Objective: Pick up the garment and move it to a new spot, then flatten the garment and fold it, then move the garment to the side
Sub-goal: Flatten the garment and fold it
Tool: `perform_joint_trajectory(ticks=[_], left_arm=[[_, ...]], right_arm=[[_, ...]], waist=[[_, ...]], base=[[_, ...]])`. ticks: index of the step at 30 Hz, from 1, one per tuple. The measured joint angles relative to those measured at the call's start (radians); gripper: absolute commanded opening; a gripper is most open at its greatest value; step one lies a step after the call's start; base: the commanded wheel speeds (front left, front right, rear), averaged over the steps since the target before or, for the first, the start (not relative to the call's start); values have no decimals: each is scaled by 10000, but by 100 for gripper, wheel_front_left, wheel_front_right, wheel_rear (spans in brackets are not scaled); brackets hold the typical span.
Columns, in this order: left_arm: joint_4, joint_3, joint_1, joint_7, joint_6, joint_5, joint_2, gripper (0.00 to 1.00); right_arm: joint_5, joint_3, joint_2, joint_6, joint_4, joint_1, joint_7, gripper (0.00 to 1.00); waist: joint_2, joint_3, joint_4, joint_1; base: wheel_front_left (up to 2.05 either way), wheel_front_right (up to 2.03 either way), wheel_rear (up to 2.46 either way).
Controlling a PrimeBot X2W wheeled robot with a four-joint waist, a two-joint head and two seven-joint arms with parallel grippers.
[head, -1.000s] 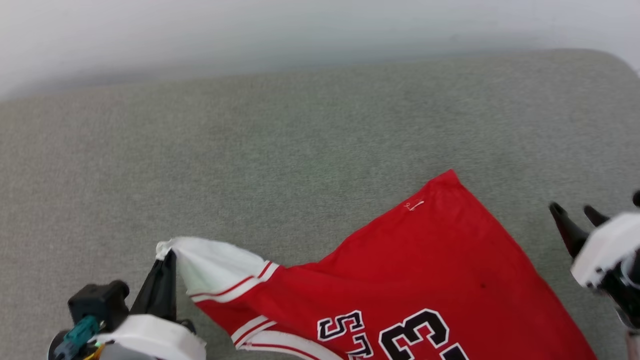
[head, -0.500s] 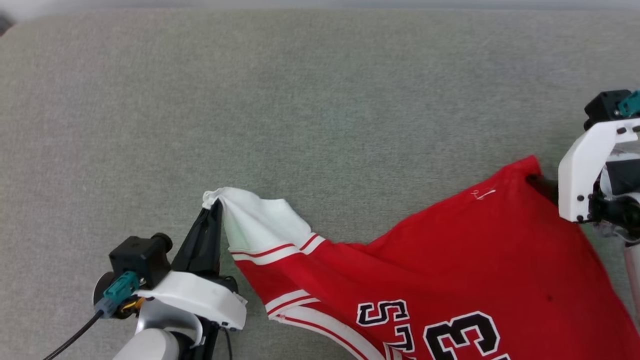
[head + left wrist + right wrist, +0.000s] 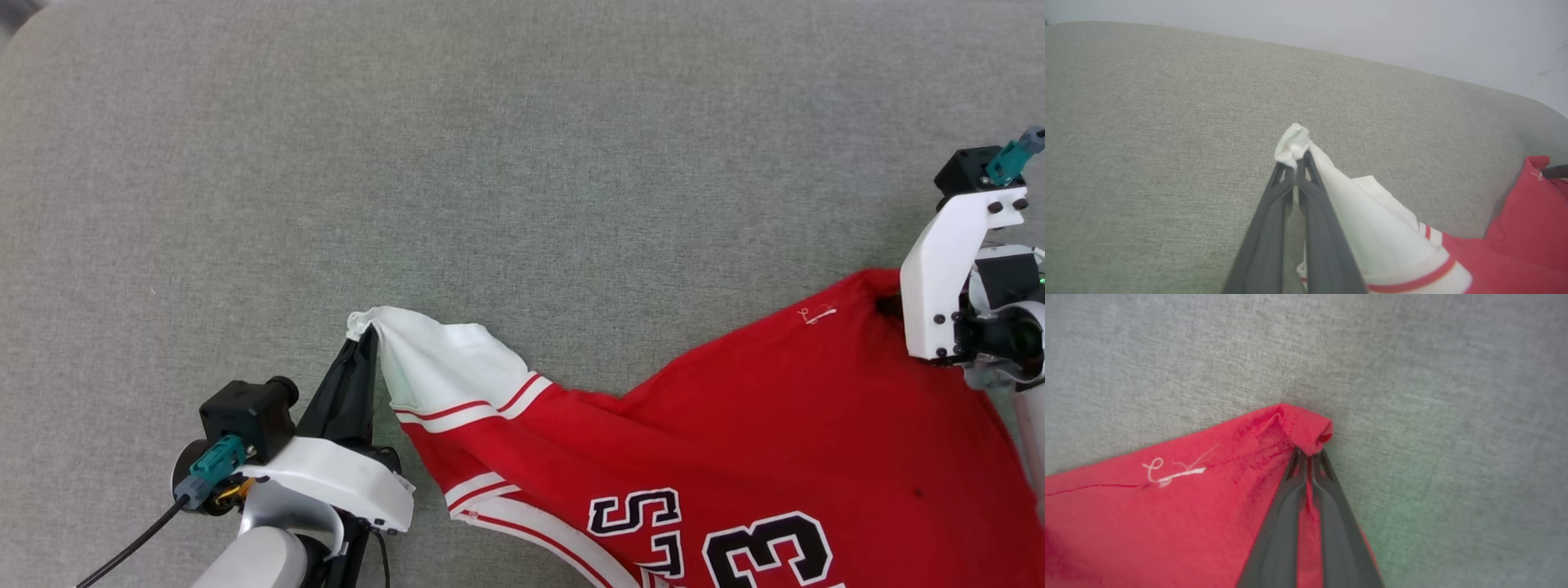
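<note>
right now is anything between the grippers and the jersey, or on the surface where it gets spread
Nothing visible. The left gripper is shut on the garment at its white sleeve tip, the right gripper at a red corner, and no object lies on the grey surface beyond.

The grey bench [image 3: 522, 147] is lying bare from its far left corner across the whole far side, leaving free passage there, while the red garment [image 3: 735, 425] is spreading over the near right part and blocking low passes.
</note>
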Motion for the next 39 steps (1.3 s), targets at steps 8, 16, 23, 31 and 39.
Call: perform_joint_trajectory(ticks=[8,16,23,31,39], left_arm=[[286,-6,-18,-29,-176,-104,44,0],[598,161,-1282,345,-694,-98,470,0],[1371,414,-3266,920,-1172,-82,700,0],[3361,585,-5791,1313,-1699,-61,606,0],[5417,796,-8948,1152,-2171,401,568,0]], right_arm=[[238,412,-247,2,-25,167,-784,0],[169,153,-629,2,-420,1,-2038,0],[-121,-121,-663,2,-441,-620,-2686,0],[-382,-251,-529,4,-90,-1763,-3359,0],[-483,-196,-345,6,240,-3814,-4452,0]], waist=[[0,-651,-146,0],[0,-1996,-340,0],[0,-3095,-770,-1],[0,-3512,-1413,-2],[0,-2614,-1683,-2]], base=[[0,0,0],[0,0,0],[0,0,0],[0,0,0],[0,0,0]])
